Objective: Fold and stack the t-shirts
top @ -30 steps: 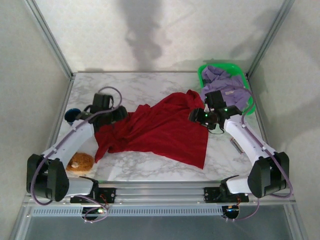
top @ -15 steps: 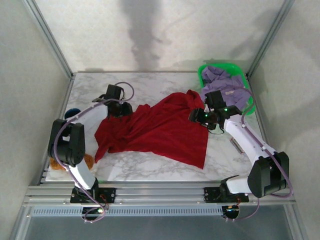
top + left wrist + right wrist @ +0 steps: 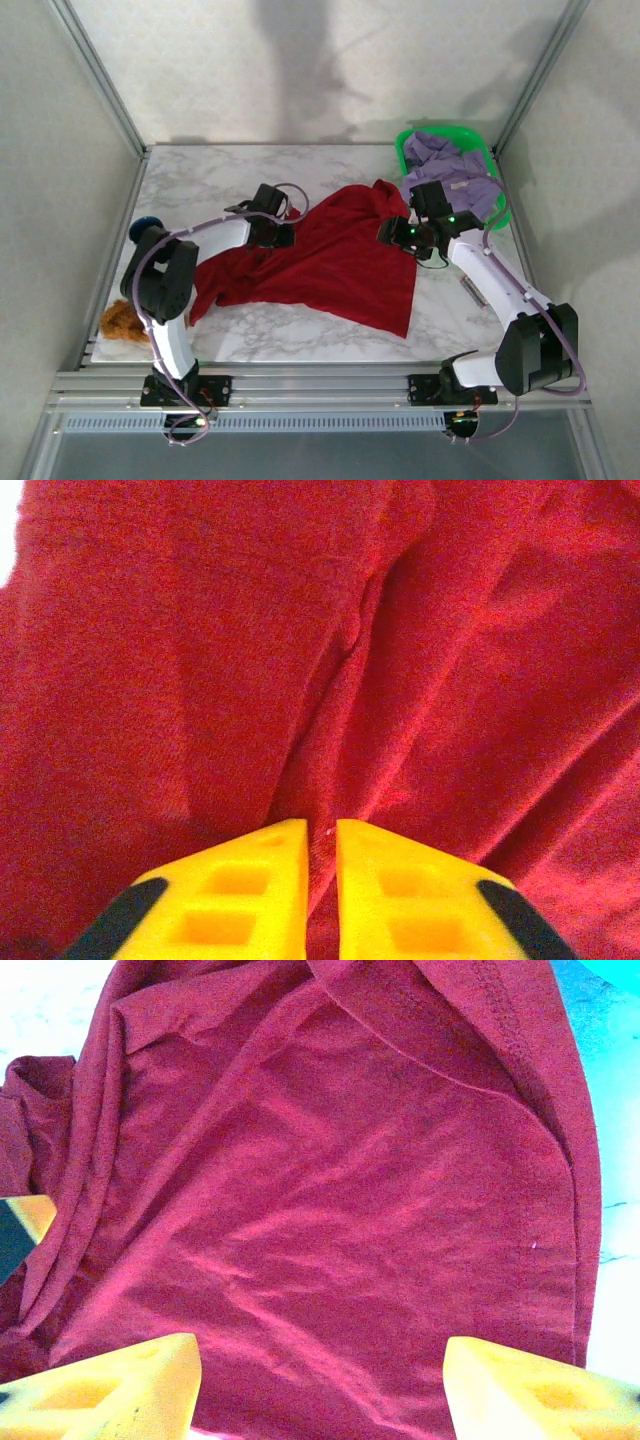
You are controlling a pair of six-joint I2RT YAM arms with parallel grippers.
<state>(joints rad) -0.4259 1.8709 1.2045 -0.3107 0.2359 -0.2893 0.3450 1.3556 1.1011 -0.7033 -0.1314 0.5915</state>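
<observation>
A white marbled worktop [image 3: 200, 180] carries a bright green plastic basket [image 3: 401, 152] in its far right corner. A fuzzy orange-brown lump [image 3: 121, 321] sits at the near left edge, with a dark blue round thing [image 3: 145, 226] farther back along that edge. A small grey object [image 3: 469, 291] lies toward the right side.

Place: robot laboratory test cell.
Evidence, located from the marble-patterned table [image 3: 250, 175] I work at:
- bare aluminium frame posts [image 3: 100, 75] rising from its far corners
- plain white panels [image 3: 400, 60] closing it in behind and at both sides
- slotted aluminium rails [image 3: 320, 385] along its near edge
- my two arms [image 3: 500, 280] bolted to those rails, with purple cables [image 3: 573, 350] looping loose beside them
</observation>
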